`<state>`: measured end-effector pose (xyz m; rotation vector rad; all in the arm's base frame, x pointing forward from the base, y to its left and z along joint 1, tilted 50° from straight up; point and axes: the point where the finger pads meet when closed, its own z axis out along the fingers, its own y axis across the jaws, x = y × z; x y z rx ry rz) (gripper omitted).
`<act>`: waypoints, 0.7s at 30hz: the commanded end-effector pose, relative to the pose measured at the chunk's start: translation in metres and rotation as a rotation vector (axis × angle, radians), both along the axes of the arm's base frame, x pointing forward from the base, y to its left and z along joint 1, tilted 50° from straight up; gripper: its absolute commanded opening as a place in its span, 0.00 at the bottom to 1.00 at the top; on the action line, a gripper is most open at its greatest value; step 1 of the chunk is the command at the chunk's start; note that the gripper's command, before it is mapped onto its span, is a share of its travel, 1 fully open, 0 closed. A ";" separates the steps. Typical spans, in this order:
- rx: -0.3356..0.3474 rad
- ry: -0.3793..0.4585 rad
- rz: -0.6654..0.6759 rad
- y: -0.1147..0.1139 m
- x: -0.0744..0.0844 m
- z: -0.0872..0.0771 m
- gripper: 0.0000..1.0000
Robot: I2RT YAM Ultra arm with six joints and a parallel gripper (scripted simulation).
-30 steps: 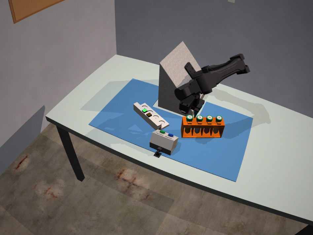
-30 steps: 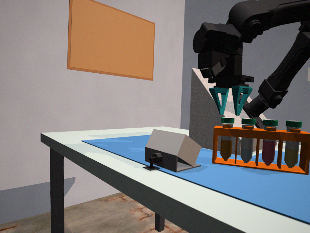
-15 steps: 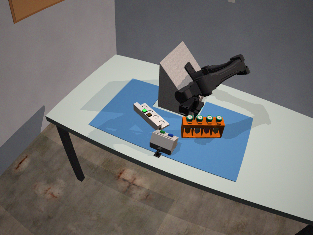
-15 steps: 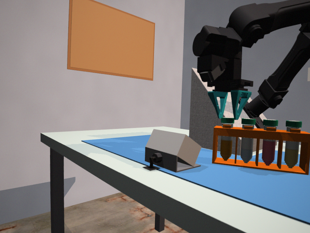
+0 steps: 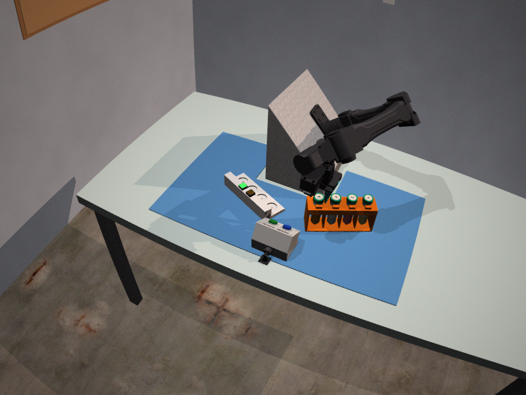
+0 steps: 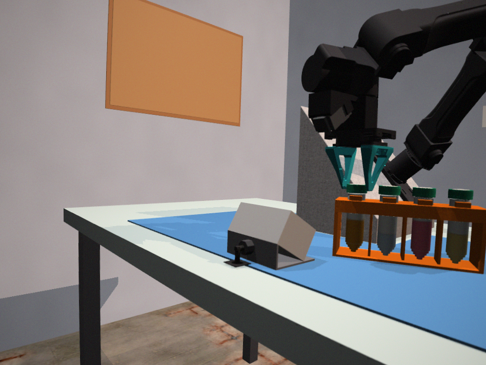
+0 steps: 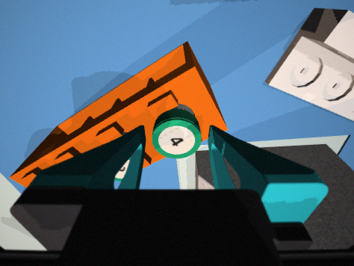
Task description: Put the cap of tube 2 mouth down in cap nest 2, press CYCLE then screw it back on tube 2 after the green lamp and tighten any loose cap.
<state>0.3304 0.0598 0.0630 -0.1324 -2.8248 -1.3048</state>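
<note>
Fingers (image 6: 358, 184) half open, holding nothing, straddling cap 4 (image 7: 175, 140) from above.

Smooth and rough things on the table

The orange plastic-looking tube rack (image 6: 397, 207) is looking smooth; the flat blue mat (image 5: 348, 263) is looking matt; the grey wedge block (image 5: 293, 108) is looking rough and speckled.

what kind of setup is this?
Likely a lab bench cell for tube handling: an orange rack of four capped tubes, a cap tray with lamps, and a two-key desk on a blue mat.
</note>
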 end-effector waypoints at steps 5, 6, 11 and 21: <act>-0.002 -0.019 -0.012 -0.001 0.004 0.001 0.49; -0.002 -0.019 -0.012 -0.001 0.004 0.000 0.49; -0.002 -0.019 -0.012 -0.001 0.004 0.000 0.00; -0.002 -0.019 -0.012 -0.001 0.004 0.000 0.00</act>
